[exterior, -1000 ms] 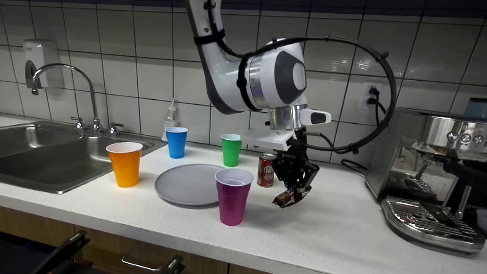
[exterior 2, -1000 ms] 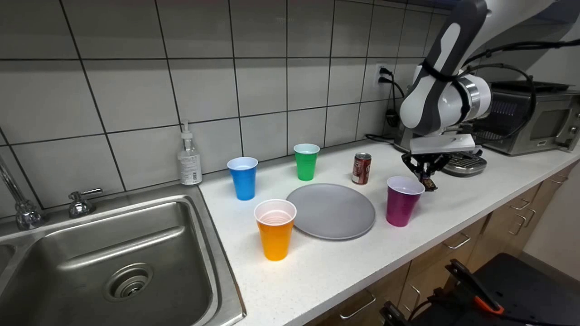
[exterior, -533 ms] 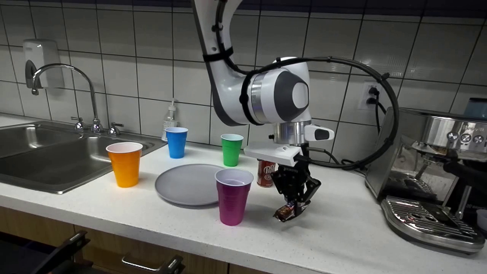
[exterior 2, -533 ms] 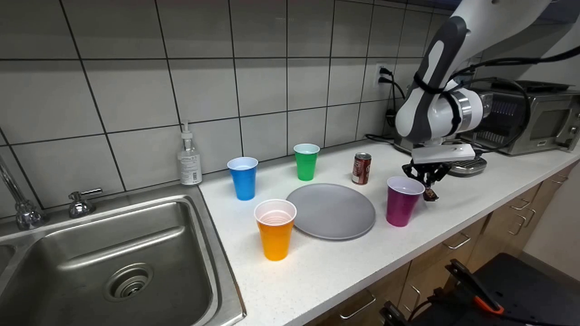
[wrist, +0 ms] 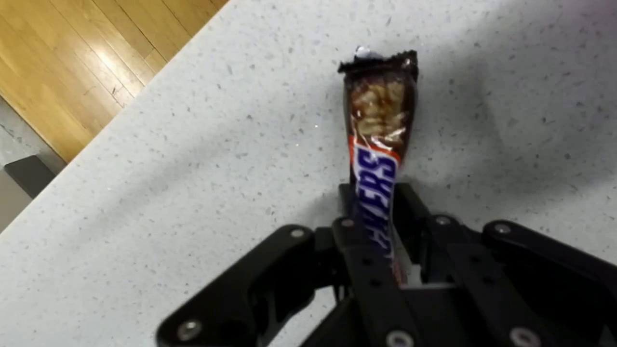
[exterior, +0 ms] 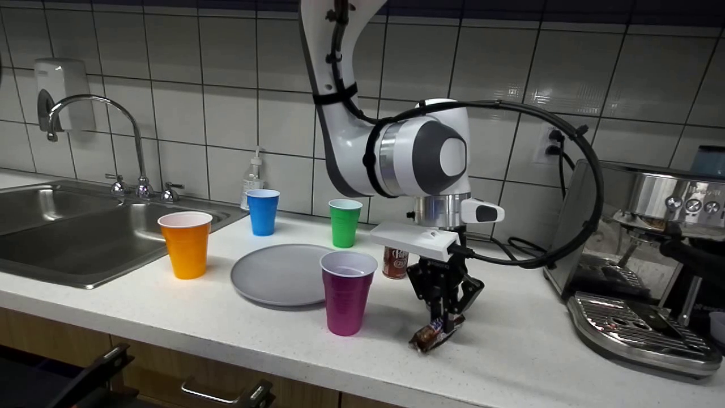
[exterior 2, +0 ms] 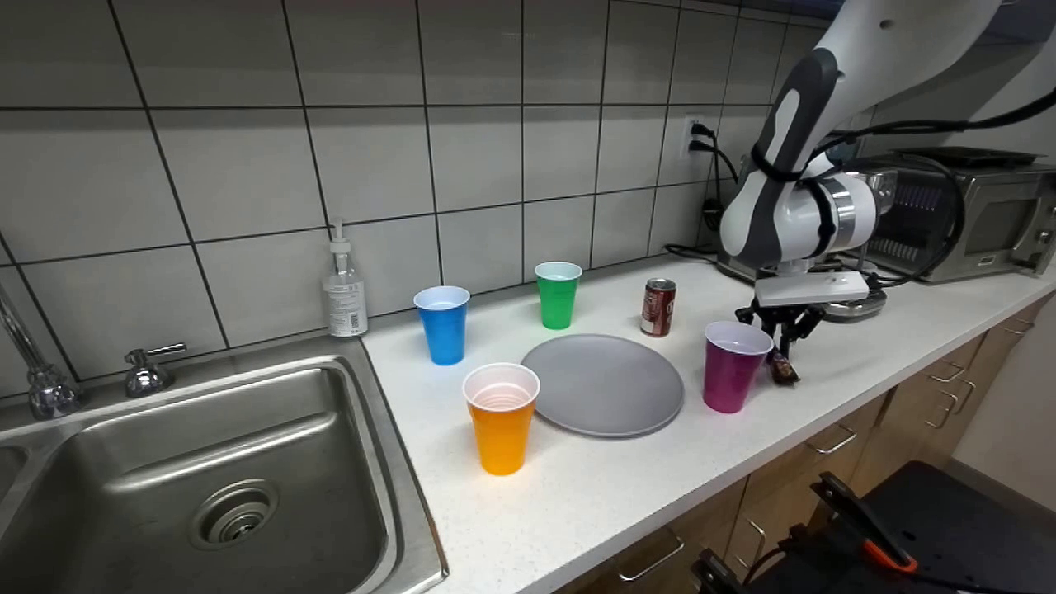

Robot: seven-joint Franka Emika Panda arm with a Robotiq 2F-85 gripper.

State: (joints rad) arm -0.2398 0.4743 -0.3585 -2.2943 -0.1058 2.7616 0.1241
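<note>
In an exterior view, the gripper (exterior: 442, 324) is seen pointed down at the white counter (exterior: 527, 345), and a wrapped candy bar (exterior: 426, 336) is placed between its fingertips, with an end left jutting out on either side. Just beside the gripper, a magenta cup (exterior: 345, 300) is stood upright. Behind the gripper, a soda can (exterior: 395, 264) is partly covered. Past the magenta cup, farther from the gripper, a gray plate (exterior: 277, 275), a green cup (exterior: 344, 226), a blue cup (exterior: 263, 214) and an orange cup (exterior: 186, 249) are set out.

In an exterior view, the gripper is partly hidden behind the magenta cup; the bar's end is seen below it, and behind it a silver oven (exterior 2: 1002, 219) is shown. A soap bottle (exterior 2: 345, 305) is placed well apart from it.

In the wrist view, the bar is seen running lengthwise between the fingers (wrist: 412, 207), its brown end extended past the fingertips. The fingers are set close about it; whether it is pinched or loosely enclosed cannot be told, nor can its contact with the counter.
</note>
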